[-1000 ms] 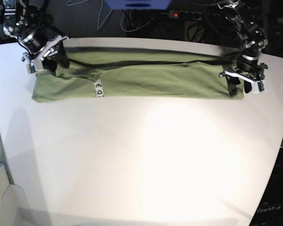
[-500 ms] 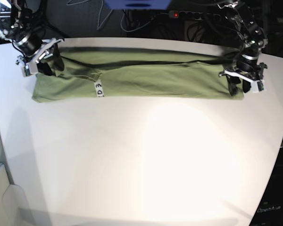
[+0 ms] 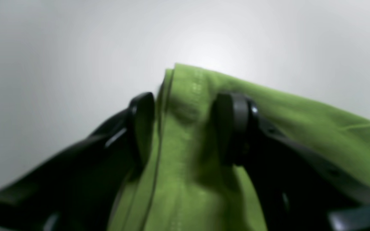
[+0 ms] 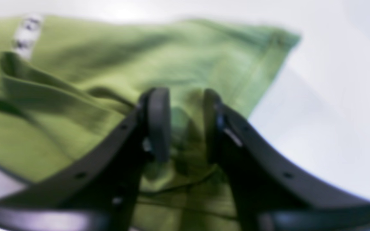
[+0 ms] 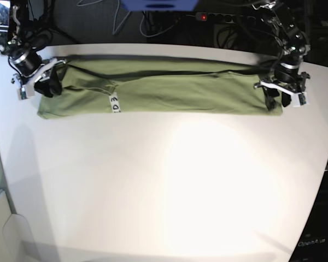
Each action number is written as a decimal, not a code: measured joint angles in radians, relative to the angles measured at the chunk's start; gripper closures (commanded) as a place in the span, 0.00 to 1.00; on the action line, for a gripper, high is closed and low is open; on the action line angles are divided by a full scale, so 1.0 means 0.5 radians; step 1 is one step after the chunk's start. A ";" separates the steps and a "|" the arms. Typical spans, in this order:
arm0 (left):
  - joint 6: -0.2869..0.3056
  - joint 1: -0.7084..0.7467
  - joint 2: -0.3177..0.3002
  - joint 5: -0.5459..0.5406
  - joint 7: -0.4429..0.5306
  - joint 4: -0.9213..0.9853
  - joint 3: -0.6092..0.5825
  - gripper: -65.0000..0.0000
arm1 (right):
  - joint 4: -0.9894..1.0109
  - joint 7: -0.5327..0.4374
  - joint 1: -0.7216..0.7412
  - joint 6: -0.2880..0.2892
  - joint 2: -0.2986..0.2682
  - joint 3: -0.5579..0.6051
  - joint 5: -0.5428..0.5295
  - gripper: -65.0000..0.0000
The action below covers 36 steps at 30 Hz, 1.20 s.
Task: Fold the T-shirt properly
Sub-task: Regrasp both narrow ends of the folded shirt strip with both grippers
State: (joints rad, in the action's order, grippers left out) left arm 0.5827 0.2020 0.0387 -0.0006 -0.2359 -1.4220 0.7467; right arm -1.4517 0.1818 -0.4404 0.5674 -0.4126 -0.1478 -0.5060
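The sage-green T-shirt (image 5: 180, 90) lies folded into a long band across the far part of the white table (image 5: 169, 180), its white tag (image 5: 115, 102) facing up left of middle. My left gripper (image 5: 281, 99) is down at the band's right end. In the left wrist view it (image 3: 186, 128) is open, its fingers straddling the hemmed corner of the shirt (image 3: 300, 118). My right gripper (image 5: 45, 86) is at the band's left end. In the right wrist view it (image 4: 185, 125) is open over the cloth (image 4: 75, 64), the tag (image 4: 26, 33) far left.
Behind the table's far edge hang dark cables and a power strip with a red light (image 5: 203, 17). A blue object (image 5: 158, 4) sits at the top centre. The table's right edge curves off near my left arm.
My right gripper has moved left and slightly toward the front, from the shirt's upper left corner to its left end. The left gripper and the shirt have barely moved.
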 measured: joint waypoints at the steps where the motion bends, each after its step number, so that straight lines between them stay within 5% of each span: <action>1: 0.001 0.001 -0.001 -0.001 0.000 -0.002 0.000 0.55 | 0.039 -0.005 0.021 0.000 0.004 0.002 -0.002 0.88; 6: 0.028 -0.009 0.004 0.000 -0.001 -0.007 0.101 0.55 | 0.209 -0.087 0.086 0.001 0.012 0.001 -0.036 0.99; 13: 0.023 -0.005 0.004 0.000 -0.079 -0.168 0.127 0.55 | 0.230 -0.088 0.115 0.000 0.028 0.001 -0.034 0.99; 19: 0.039 -0.005 -0.080 -0.013 -0.755 -0.365 0.107 0.55 | 0.230 -0.095 0.116 -0.001 0.027 0.024 -0.034 0.99; 23: 0.015 -0.015 -0.126 -0.014 -0.954 -0.470 0.114 0.55 | 0.230 -0.104 0.121 -0.001 0.023 0.048 -0.034 0.99; 36: 0.029 -0.006 -0.124 -0.023 -1.025 -0.414 0.007 0.55 | 0.230 -0.105 0.121 -0.001 0.027 0.049 -0.040 0.99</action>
State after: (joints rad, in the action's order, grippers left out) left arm 0.5972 0.1989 -0.0231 -0.0120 -0.7483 -1.6287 0.7502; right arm -1.3369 0.1295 -0.3801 0.5671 -0.3988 -0.1234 -0.5262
